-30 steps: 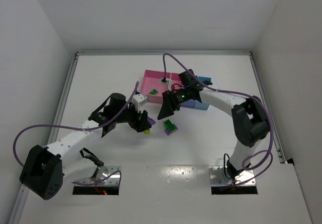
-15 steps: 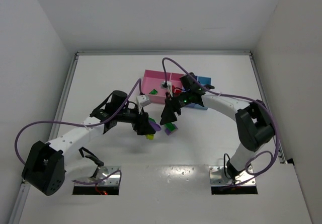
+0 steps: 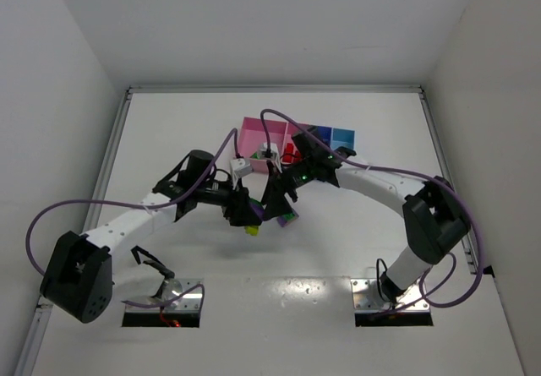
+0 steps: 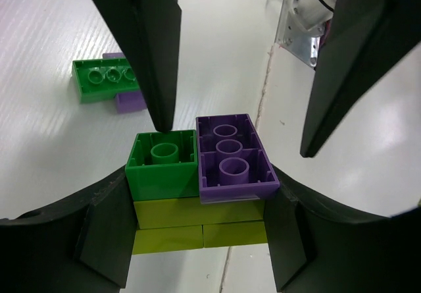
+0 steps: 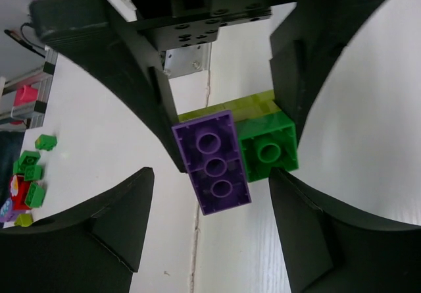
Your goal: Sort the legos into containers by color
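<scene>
My left gripper point(image 4: 200, 237) is shut on a small stack of legos, its pads clamping the yellow-green bricks point(image 4: 197, 224) at the base. A green brick point(image 4: 162, 164) and a purple brick point(image 4: 230, 158) sit side by side on top. My right gripper point(image 5: 210, 174) is open, one finger on each side of the purple brick point(image 5: 212, 162) and green brick point(image 5: 268, 148), with gaps showing. In the top view the two grippers meet at the stack point(image 3: 254, 226), in front of the containers point(image 3: 252, 135).
A green and purple lego pair point(image 4: 105, 82) lies on the table beside the stack. Green bricks point(image 5: 29, 164) and a red one point(image 5: 20, 191) lie in the containers. The dark blue bin point(image 3: 319, 131) and light blue bin point(image 3: 342, 137) show behind the right arm.
My right gripper has turned and shifted slightly left to straddle the stack. My left gripper has shifted slightly right with the stack in it.
</scene>
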{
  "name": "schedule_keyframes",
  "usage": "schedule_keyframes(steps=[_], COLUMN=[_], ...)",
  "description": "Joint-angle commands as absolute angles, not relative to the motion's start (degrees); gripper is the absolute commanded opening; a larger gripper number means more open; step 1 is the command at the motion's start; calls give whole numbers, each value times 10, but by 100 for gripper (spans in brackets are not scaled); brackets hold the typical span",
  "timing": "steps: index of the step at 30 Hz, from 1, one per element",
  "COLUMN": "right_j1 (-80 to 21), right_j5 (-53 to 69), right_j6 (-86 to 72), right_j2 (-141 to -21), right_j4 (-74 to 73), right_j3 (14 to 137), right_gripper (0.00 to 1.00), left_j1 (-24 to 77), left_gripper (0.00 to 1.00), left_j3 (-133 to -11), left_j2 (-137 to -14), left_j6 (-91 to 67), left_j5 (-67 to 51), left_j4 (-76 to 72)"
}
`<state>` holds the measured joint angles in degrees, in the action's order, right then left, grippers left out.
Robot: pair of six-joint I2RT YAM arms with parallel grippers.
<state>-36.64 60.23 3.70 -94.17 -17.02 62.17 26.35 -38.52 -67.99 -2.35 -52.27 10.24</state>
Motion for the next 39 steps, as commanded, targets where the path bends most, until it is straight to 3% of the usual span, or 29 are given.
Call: schedule_keyframes(steps=[1, 24, 31, 34, 39], right_j1=[-378, -383, -378, -378, -378], right_j5=[615, 604, 604, 610, 610], right_j6=[69, 52, 23, 17, 23], right_j2=[-917, -940, -950, -955, -961], right_j4=[-160, -144, -120, -120, -127], right_j3=[611, 611, 611, 611, 616], right_gripper=[71, 67, 71, 66, 48], left_j1=[251, 240, 240, 240, 240], left_gripper=[47, 47, 47, 47, 47], left_j3=[-416, -417, -401, -401, -401], left_j2=[-686, -693, -671, -671, -671], left_j6=[-27, -33, -27, -27, -27], left_j5=[-560, -599, -599, -599, -599], left_j4=[85, 80, 75, 75, 75])
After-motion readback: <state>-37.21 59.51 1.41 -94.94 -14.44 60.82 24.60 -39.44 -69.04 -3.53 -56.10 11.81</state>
